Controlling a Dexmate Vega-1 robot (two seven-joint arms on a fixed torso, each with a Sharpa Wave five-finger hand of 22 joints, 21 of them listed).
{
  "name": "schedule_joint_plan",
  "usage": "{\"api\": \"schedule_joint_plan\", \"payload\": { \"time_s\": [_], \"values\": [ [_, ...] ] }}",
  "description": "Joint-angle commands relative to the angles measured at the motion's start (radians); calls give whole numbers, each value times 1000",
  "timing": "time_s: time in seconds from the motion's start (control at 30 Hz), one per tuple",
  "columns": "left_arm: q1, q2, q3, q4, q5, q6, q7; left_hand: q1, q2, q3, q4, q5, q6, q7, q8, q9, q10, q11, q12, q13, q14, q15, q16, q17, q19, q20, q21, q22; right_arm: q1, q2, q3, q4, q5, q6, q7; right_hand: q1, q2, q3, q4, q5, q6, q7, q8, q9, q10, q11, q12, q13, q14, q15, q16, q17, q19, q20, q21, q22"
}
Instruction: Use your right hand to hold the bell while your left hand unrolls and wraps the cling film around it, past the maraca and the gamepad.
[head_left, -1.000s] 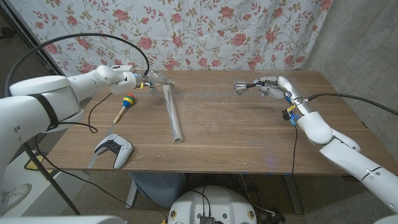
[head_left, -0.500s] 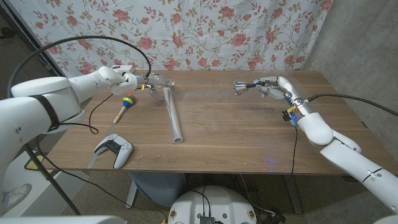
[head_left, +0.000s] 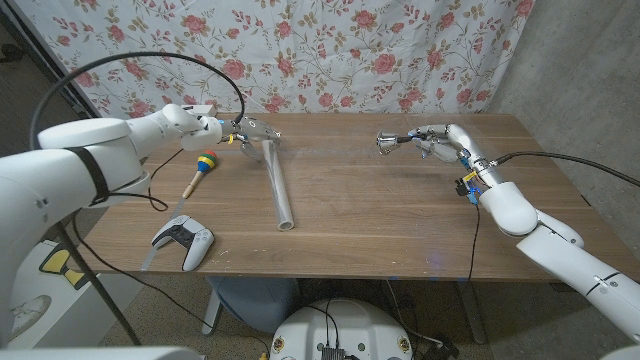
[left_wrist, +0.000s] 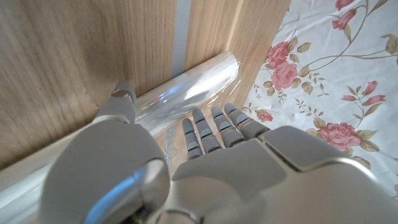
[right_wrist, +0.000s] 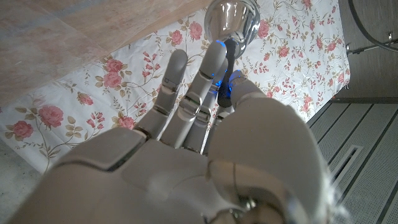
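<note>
— So, where do things stand with the bell (head_left: 387, 140)?

— My right hand (head_left: 432, 141) holds it by its handle, up off the table (head_left: 380, 220) near the far edge on my right side. On the right wrist view the shiny dome (right_wrist: 232, 18) sits beyond my fingertips (right_wrist: 214, 53), which close around the dark handle. I judge it rigid and fairly light, but polished metal is slippery, so the handle is the sensible place to keep hold.

— And the cling film?

— The cling film roll (head_left: 277, 183) lies on the table well to the left of the bell, one end far, one end near. My left hand (head_left: 243, 131) is at the far end; the left wrist view shows my fingers (left_wrist: 205, 134) over the clear wrapped tube (left_wrist: 186, 87), a thumb on one side. It isn't a grip; the hand is open.

— How will the film behave?

— Thin, soft and clingy, I'd guess; it will stick to itself. The stiff roll should be held around its body, the loose edge pulled free.

— Anything in the way?

— The maraca (head_left: 201, 168) and the gamepad (head_left: 184, 239) lie on my left, beside the roll.
</note>
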Motion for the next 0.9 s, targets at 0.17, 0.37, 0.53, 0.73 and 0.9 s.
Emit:
{"api": "schedule_joint_plan", "payload": {
  "time_s": [0.17, 0.37, 0.53, 0.73, 0.9],
  "values": [
    [-13, -51, 61, 70, -48, 37, 9, -5, 5, -1, -1, 2, -7, -2, 9, 4, -1, 3, 10, 7, 9, 0, -5, 4, 11, -1, 2, 3, 6, 5, -5, -9, -9, -16, -4, -7, 0, 9, -3, 9, 8, -1, 0, 4, 7, -7, -5, 3, 12, 1, -6, 4, -5, -153, 5, 3],
    [-12, -65, 78, 78, -64, 55, -13, -6, 5, -2, -1, 1, -9, -1, 12, 5, -7, 2, 9, 9, 6, 2, -9, 5, 11, 0, 1, 3, 5, 6, -5, -11, -12, -20, -8, -6, 0, 10, -4, 9, 9, 1, 0, 4, 7, -7, -6, 2, 12, 1, -8, 4, -5, -153, 6, 3],
    [-7, -75, 83, 84, -86, 68, -35, -7, 3, -3, -1, 1, -11, 0, 14, 5, -9, 4, 9, 10, 7, 2, -10, 6, 15, -1, 2, 4, 4, 4, -7, -12, -12, -23, -7, -6, 0, 11, -4, 9, 8, 0, 0, 4, 8, -7, -6, 3, 13, 1, -8, 4, -5, -153, 6, 3],
    [-5, -80, 92, 85, -101, 77, -45, -2, 1, -2, -5, 1, -3, 1, 22, 6, -6, 7, 12, 12, 10, -2, -13, 4, 35, -7, 8, 3, 2, 6, -6, -14, -13, -25, -12, -7, 0, 11, -3, 8, 8, 0, -1, 4, 6, -7, -7, 5, 15, 1, -8, 6, -5, -152, 7, 3],
    [-6, -81, 106, 84, -95, 80, -35, -1, 1, -2, -5, 1, -3, 4, 25, 6, -7, 6, 12, 13, 13, -2, -14, 4, 41, -7, 9, 3, -2, 6, -3, -16, -13, -28, -16, -7, -1, 12, -4, 8, 9, 0, -1, 4, 8, -7, -7, 5, 13, 1, -10, 5, -5, -152, 7, 3]
  ]
}}
